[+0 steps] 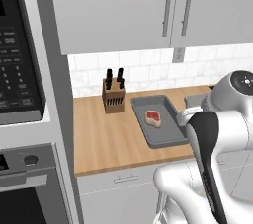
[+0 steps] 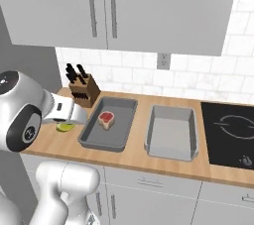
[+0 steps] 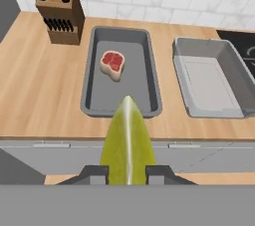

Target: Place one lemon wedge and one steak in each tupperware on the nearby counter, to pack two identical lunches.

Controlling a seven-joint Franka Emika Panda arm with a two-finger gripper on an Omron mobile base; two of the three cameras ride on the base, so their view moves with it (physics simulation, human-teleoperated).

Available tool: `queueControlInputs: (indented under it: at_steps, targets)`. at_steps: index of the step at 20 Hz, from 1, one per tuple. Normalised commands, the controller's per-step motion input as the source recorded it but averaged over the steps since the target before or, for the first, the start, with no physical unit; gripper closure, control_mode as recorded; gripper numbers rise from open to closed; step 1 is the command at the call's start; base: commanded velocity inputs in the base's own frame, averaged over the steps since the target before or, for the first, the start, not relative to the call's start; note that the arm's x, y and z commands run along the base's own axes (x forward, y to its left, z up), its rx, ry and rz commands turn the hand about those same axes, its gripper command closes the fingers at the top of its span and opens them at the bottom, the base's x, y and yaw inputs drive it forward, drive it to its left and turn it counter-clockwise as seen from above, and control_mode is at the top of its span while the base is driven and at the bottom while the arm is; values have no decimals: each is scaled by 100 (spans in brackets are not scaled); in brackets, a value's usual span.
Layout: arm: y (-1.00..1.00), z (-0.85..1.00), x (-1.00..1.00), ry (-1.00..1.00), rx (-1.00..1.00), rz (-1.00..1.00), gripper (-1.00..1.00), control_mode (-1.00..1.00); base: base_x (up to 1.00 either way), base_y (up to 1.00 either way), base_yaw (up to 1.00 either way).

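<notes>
My gripper [image 3: 127, 172] is shut on a yellow-green lemon wedge [image 3: 127, 140], held in front of the counter's [image 3: 45, 90] front edge. The wedge [image 2: 64, 127] also peeks out under the hand in the right base view. Two grey tupperware trays sit side by side on the counter. The left tupperware [image 3: 119, 98] [image 2: 94, 132] [image 1: 165, 131] holds a red steak [image 3: 112, 64] [image 2: 105, 119] [image 1: 153, 117] in its far half. The right tupperware [image 3: 209, 80] [image 2: 171, 135] has nothing in it. In the left base view my arm hides most of it.
A wooden knife block [image 3: 61, 13] [image 2: 81, 91] [image 1: 113, 97] stands at the back left of the counter, next to the left tray. A black cooktop [image 2: 230, 130] lies right of the trays. Wall cabinets hang above. A microwave [image 1: 17, 60] and oven stand at the far left.
</notes>
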Motion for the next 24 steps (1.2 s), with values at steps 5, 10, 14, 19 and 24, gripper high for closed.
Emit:
queueControlInputs:
  at_steps: [5, 10, 14, 19, 24]
  targets:
    - [0, 0, 0, 0, 0, 0, 100, 100, 0, -3, 0]
    - [-3, -15, 19, 1, 0, 0, 100, -100, 2, 0, 0]
    - [-28, -61, 69, 4, 5, 0, 100, -100, 0, 0, 0]
    - [-42, -68, 45, -1, 9, 1, 100, -100, 0, 0, 0]
    - [-13, -63, 44, -5, 8, 0, 100, -100, 0, 0, 0]
